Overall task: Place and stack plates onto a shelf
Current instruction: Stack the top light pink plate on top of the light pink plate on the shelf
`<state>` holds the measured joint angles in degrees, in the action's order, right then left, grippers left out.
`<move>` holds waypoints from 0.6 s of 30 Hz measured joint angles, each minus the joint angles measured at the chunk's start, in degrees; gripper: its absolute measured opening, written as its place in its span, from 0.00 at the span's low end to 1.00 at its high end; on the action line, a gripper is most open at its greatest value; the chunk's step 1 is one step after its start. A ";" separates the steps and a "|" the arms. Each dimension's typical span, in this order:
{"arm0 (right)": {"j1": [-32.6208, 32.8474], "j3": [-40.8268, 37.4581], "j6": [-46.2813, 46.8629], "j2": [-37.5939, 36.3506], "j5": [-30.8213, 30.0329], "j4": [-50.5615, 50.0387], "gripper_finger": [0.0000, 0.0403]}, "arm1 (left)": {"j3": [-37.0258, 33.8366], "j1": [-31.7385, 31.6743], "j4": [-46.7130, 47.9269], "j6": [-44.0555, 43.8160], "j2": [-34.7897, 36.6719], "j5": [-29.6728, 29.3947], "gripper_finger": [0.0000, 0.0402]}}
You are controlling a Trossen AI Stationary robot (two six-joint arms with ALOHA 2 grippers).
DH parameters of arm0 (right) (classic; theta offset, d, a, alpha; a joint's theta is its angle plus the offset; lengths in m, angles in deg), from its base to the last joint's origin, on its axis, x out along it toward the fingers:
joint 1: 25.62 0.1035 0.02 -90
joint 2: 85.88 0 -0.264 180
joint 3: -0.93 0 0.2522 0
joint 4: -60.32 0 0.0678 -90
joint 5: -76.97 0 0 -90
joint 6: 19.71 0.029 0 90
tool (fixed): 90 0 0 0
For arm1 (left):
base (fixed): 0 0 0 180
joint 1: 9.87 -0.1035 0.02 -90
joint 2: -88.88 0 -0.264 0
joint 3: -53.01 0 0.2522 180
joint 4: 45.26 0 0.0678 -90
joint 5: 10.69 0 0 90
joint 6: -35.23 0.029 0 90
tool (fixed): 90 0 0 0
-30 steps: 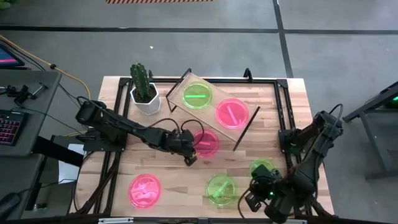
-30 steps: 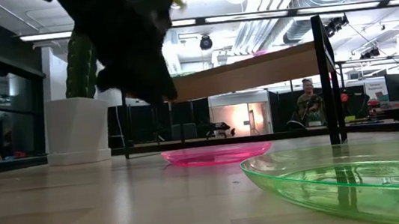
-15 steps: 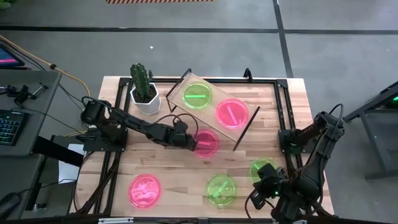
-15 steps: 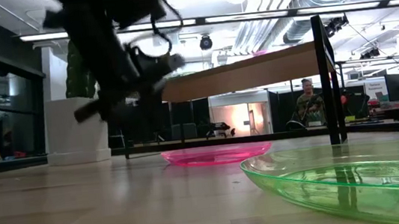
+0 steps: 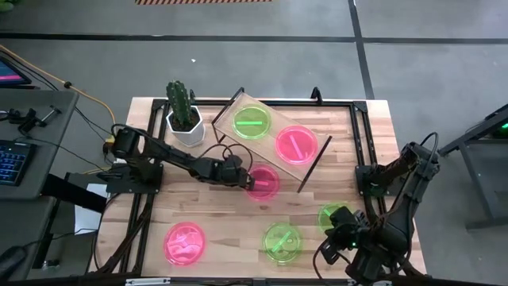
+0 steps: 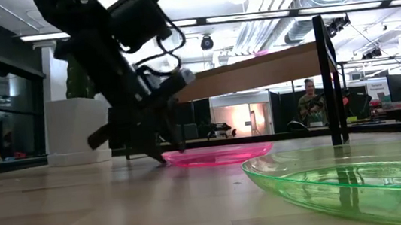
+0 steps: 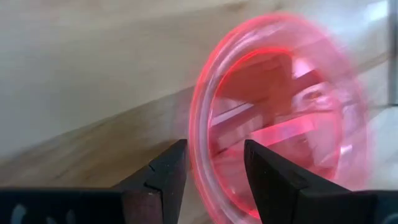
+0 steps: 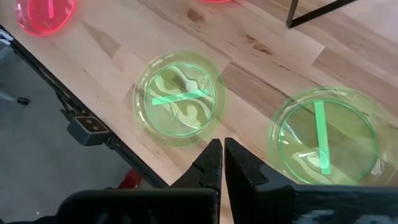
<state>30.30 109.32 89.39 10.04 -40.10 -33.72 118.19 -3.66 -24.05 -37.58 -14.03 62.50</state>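
Left gripper (image 5: 248, 179) is low over the table at the near edge of the shelf (image 5: 270, 111), fingers (image 7: 163, 177) apart and straddling the rim of a pink plate (image 5: 263, 182) that lies flat on the tabletop (image 5: 214, 222); in the left wrist view the rim runs into the gap between the two dark fingers, but they have not closed on it. In the low view the same gripper (image 6: 151, 144) is angled down with its tip at the plate's edge (image 6: 217, 154). The shelf sits at a slant across the table, and carries one green plate (image 5: 252, 122) and one pink plate (image 5: 296, 144) side by side on its light wood board (neither is stacked on the other). Another pink plate (image 5: 184, 242) lies near the front left corner of the table, well apart from the rest. Two green plates remain on the tabletop toward the front right: one (image 5: 281, 241) near the front edge, the other (image 5: 333, 215) just beside the right arm. Right gripper (image 5: 337, 242) hangs above the front right of the table with its fingers pressed together and nothing between them; its wrist view looks down on both green plates (image 8: 180, 99) (image 8: 323, 137). A potted cactus (image 5: 182, 111) in a white pot stands at the back left, just beside the end of the shelf.
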 joint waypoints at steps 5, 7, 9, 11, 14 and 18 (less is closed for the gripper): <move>-0.19 0.00 0.15 -0.02 -0.45 -0.84 0.00 | 0.32 0.04 -1.37 -0.11 -2.55 0.51 0.35; -0.22 0.00 0.15 -0.02 -1.21 -0.87 0.00 | 0.32 0.25 -1.81 0.58 -2.74 0.57 0.30; -0.22 0.00 0.15 -0.02 -2.09 -0.91 0.00 | 0.22 0.26 -1.43 2.22 -1.93 0.44 0.22; -0.26 0.00 0.05 -0.02 -2.51 -0.93 0.00 | 0.03 0.18 -0.54 5.06 -0.86 1.26 0.11; -0.26 0.00 -0.02 -0.02 -2.71 -1.01 0.00 | -0.04 0.16 1.86 9.85 2.11 3.87 0.02; -0.26 0.00 0.00 -0.02 -2.71 -1.30 0.00 | -0.07 -0.18 9.49 15.83 7.45 5.95 0.01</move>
<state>30.04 109.32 89.39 10.02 -42.81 -35.03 118.12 -3.83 -14.56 -21.74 -6.58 68.46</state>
